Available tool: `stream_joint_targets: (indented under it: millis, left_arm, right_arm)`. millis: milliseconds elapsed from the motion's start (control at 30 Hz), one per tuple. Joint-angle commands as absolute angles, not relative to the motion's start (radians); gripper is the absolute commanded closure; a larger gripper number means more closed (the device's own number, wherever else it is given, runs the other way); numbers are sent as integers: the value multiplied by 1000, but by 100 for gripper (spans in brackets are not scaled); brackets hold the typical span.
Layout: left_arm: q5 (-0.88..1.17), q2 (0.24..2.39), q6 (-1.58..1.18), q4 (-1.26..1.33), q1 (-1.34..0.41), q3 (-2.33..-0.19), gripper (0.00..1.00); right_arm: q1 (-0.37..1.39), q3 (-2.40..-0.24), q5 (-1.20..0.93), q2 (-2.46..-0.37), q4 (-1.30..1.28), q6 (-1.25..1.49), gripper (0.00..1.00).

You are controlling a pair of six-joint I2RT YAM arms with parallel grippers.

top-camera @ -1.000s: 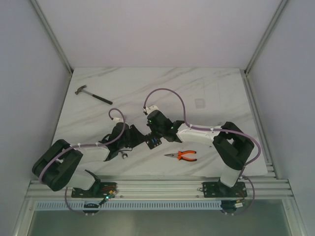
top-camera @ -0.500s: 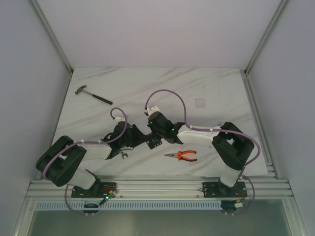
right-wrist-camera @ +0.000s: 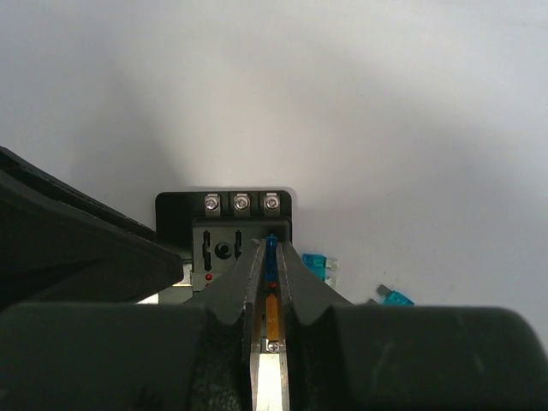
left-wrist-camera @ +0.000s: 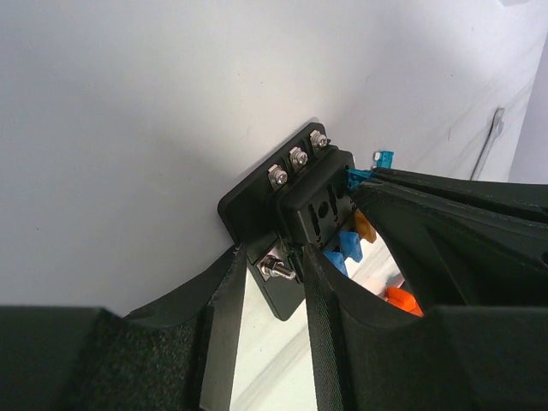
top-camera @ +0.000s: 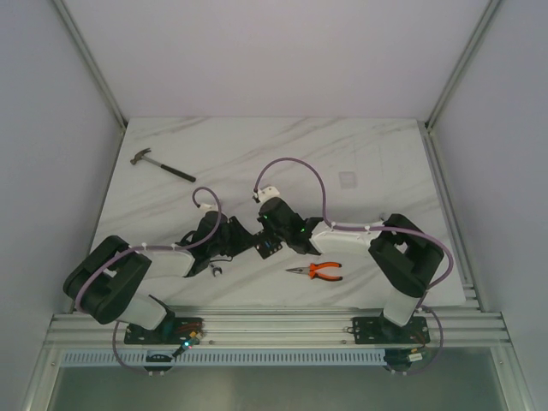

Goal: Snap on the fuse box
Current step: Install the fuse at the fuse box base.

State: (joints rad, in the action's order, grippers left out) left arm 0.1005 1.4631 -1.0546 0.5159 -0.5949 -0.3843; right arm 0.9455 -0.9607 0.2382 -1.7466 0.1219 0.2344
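The fuse box (top-camera: 267, 248) is a small black square with three screws along one edge (right-wrist-camera: 223, 224); it lies on the marble table between both grippers. My left gripper (left-wrist-camera: 272, 291) is part open at its near corner, a finger (left-wrist-camera: 221, 317) on each side of the base plate and a steel stud. My right gripper (right-wrist-camera: 272, 250) is shut on a small blue fuse (right-wrist-camera: 272, 247), held upright against the right-hand slots of the box face. Blue and orange fuses (left-wrist-camera: 347, 244) sit in the box (left-wrist-camera: 295, 201), partly hidden behind my right gripper's black fingers (left-wrist-camera: 445, 223).
Loose teal fuses (right-wrist-camera: 315, 262) (right-wrist-camera: 396, 299) lie just right of the box. Orange-handled pliers (top-camera: 316, 271) lie near the front edge, a hammer (top-camera: 163, 165) at the far left, a small metal part (top-camera: 216, 271) under my left arm, and a pale square piece (top-camera: 347, 179) at the back right.
My left arm's elbow has swung a little to the right. The right gripper has dipped slightly, over the box. Both grippers look unchanged.
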Motion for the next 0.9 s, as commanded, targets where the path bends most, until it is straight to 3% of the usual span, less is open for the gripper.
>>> stream_joint_targets:
  millis: [0,167,433,867]
  left_arm:
    - [97,1468,-1057,488,-592,-394,57]
    - [97,1469,-1058,485,-592,-394,57]
    - [101,1467,-1052,461,-592,-400,57]
    - [91,1429,-1036,416,-592,-412,59]
  right_arm:
    - [956,-932,239,-1735,59,225,88]
    - [957,-965,214,-1718,23,219,74]
    - [950,-1027,212,-1708,-33,228,62]
    - [895,-1169,131,-1708,-198,256,58]
